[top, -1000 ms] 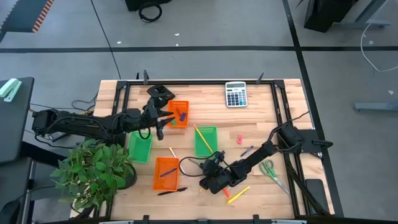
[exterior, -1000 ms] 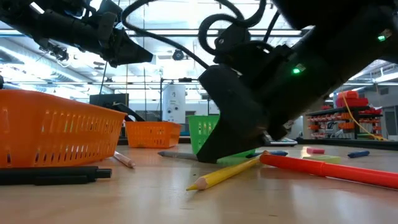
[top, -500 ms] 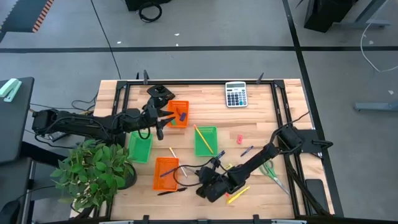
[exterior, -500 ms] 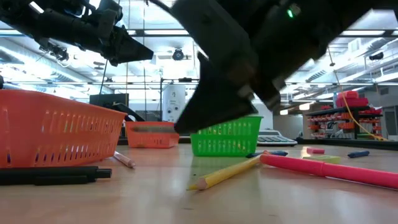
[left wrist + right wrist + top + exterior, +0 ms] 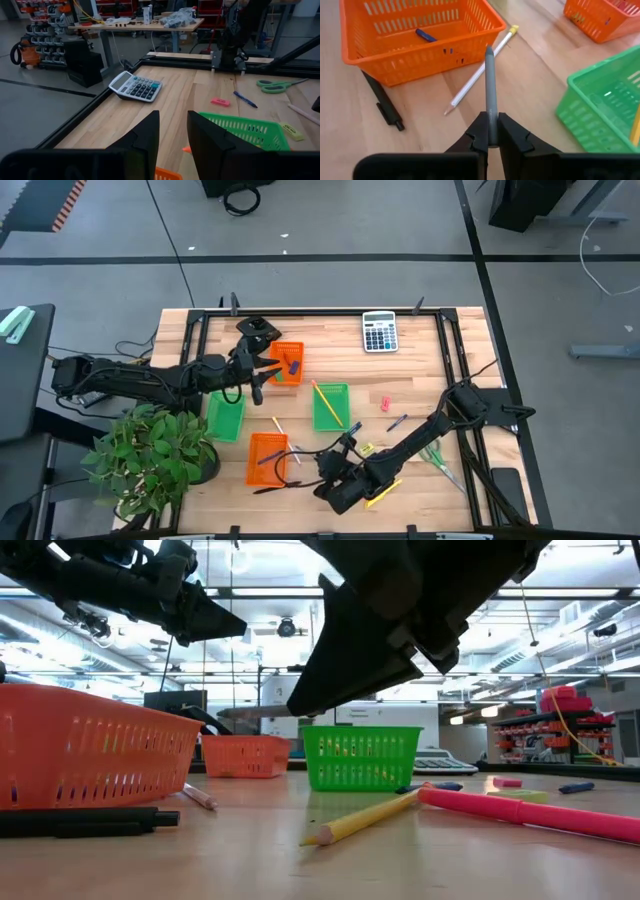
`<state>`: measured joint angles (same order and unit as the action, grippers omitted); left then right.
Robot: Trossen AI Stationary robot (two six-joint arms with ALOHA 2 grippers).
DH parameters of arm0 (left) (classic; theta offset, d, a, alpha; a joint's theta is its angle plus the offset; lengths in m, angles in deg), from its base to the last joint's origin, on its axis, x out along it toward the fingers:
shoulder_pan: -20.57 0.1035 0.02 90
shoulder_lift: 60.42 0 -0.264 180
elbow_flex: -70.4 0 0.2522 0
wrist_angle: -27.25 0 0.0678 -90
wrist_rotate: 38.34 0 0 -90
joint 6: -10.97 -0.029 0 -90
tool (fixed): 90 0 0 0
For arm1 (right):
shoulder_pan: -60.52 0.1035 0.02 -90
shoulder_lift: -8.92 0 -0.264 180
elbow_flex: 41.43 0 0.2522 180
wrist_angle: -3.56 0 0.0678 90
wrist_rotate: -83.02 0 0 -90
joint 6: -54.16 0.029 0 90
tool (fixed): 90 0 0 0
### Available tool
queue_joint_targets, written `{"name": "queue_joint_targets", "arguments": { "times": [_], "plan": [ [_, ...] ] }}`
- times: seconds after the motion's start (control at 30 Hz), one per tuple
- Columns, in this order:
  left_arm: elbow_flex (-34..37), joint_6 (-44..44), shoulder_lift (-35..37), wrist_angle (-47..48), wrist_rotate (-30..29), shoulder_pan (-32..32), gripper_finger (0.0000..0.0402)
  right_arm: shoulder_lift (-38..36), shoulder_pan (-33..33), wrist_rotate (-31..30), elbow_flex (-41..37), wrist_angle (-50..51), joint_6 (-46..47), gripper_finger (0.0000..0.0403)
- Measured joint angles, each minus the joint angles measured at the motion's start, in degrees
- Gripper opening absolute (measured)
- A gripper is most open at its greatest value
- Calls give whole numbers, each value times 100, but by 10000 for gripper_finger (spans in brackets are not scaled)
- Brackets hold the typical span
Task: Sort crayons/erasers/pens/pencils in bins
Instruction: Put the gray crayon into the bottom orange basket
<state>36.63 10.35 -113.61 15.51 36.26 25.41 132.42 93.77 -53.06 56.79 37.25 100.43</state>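
My right gripper [image 5: 333, 480] hangs over the table's near middle, shut on a slim grey pen [image 5: 490, 75], beside the near orange bin [image 5: 267, 457], which holds a blue pen [image 5: 426, 35]. The low view shows this gripper [image 5: 310, 700] well above the table. My left gripper [image 5: 262, 375] is open and empty over the far orange bin [image 5: 288, 363]. A green bin [image 5: 331, 407] holds a yellow pencil [image 5: 326, 400]; a second green bin [image 5: 225, 417] stands at the left. A black pen [image 5: 382, 102] and a pale pencil [image 5: 477, 75] lie flat on the table. My right gripper pinches the grey pen's back end [image 5: 491, 127] between its two fingers. The pen lies along the fingers and sticks out forward past their tips. It is lifted clear of the table and about level in the low view [image 5: 255, 712].
A yellow pencil [image 5: 365, 818] and a red stick [image 5: 520, 810] lie near the front edge. Green scissors [image 5: 435, 452], a pink eraser [image 5: 220, 102], a blue pen [image 5: 245, 99] and a calculator [image 5: 379, 332] lie to the right and far. A potted plant [image 5: 150, 460] stands at the near left.
My right gripper has risen from the table and gone toward the near left, still shut. The grey pen, which lay by the table top, is now lifted clear and level.
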Motion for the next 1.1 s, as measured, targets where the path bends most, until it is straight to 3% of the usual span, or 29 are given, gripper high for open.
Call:
{"name": "queue_joint_targets", "arguments": {
  "times": [0.57, 0.8, 0.93, 1.1],
  "plan": [
    [0, 2, 0, 2, 0, 0, 107, -7, -7, -73, 0, -47, -119, 31],
    [0, 0, 0, 2, 0, 0, 107, -9, -57, -290, 2, -1160, -1088, 31],
    [0, 2, 0, 2, 0, 0, 107, -9, -289, 302, 4, -2030, -1985, 31],
    [0, 0, 0, -52, 0, 0, 107, -17, -772, 1861, 7, -2510, -2835, 31]
  ]
}}
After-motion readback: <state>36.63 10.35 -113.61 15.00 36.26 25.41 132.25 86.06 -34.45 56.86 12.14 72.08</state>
